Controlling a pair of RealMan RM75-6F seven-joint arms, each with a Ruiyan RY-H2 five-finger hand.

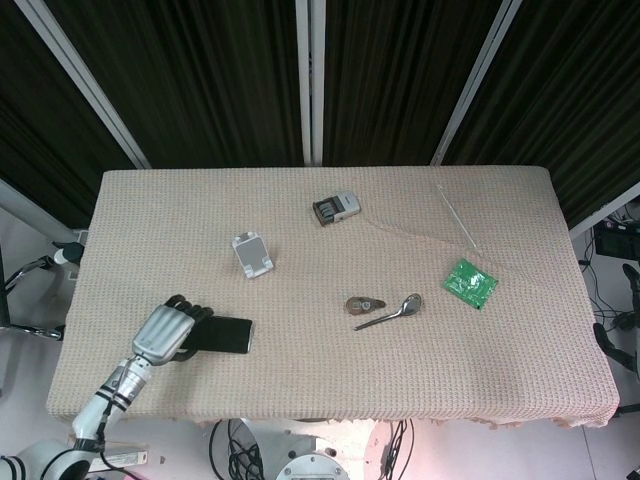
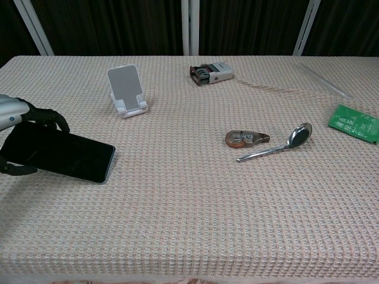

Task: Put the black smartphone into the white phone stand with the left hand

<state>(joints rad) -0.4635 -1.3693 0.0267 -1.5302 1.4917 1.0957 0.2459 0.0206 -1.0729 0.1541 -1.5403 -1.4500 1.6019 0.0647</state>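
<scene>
The black smartphone [image 1: 222, 334] [image 2: 62, 155] is near the table's front left, gripped at its left end by my left hand [image 1: 166, 332] [image 2: 18, 117]. Fingers curl over the phone's far edge and the thumb sits under its near edge. The phone is tilted, its left end raised off the cloth. The white phone stand [image 1: 252, 255] [image 2: 127, 90] stands upright and empty further back and to the right of the hand. My right hand shows only at the right edge of the head view.
A small stamp-like device [image 1: 335, 208] lies at the back centre. A correction-tape dispenser [image 1: 362, 304] and a metal spoon [image 1: 392, 311] lie mid-table. A green packet and a thin clear rod [image 1: 456, 217] are at the right.
</scene>
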